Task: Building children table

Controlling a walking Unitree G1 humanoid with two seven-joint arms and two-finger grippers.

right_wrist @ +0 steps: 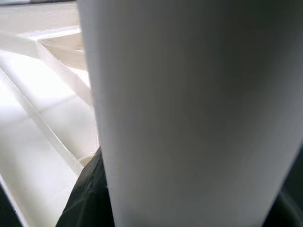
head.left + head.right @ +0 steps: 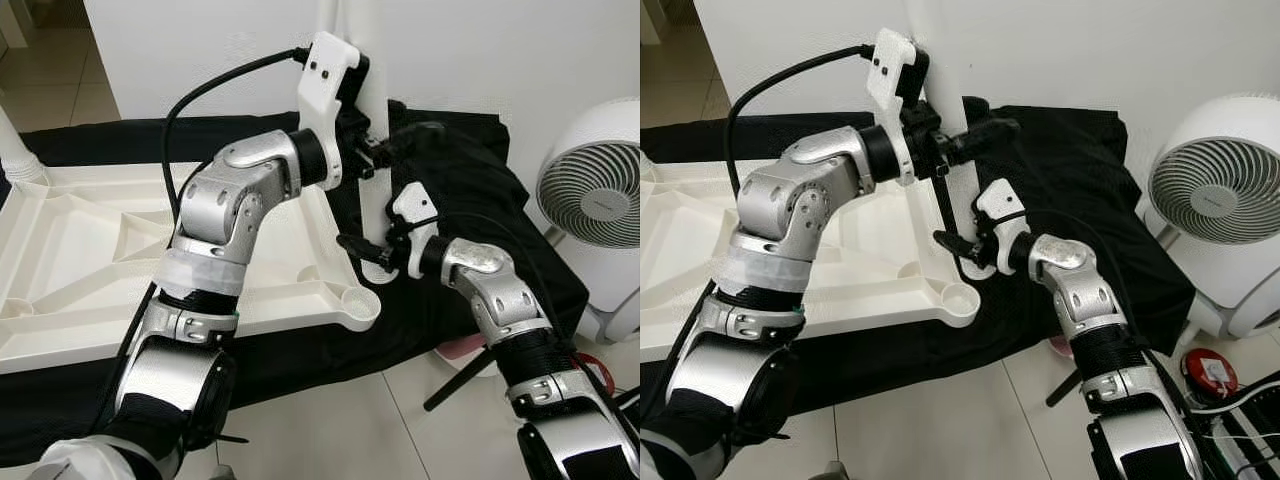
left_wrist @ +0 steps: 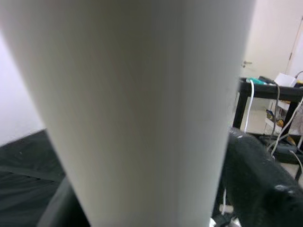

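Black cloth (image 2: 470,180) covers the table under your upturned white tabletop (image 2: 80,250). A white table leg (image 2: 372,150) stands upright at the tabletop's near right corner. Your left gripper (image 2: 965,140) clasps it high up, fingers closed around it. Your right gripper (image 2: 955,245) clamps it lower down. A white fan (image 2: 1215,200) stands to the right.

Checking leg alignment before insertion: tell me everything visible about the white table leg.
The white table leg is a smooth, round tube, plastic by the look of it, standing roughly upright beside a corner of the upside-down white tabletop. The left end effector clamps it higher up, the right end effector near its lower end. Its foot sits close to a corner socket; whether it is seated there cannot be told.
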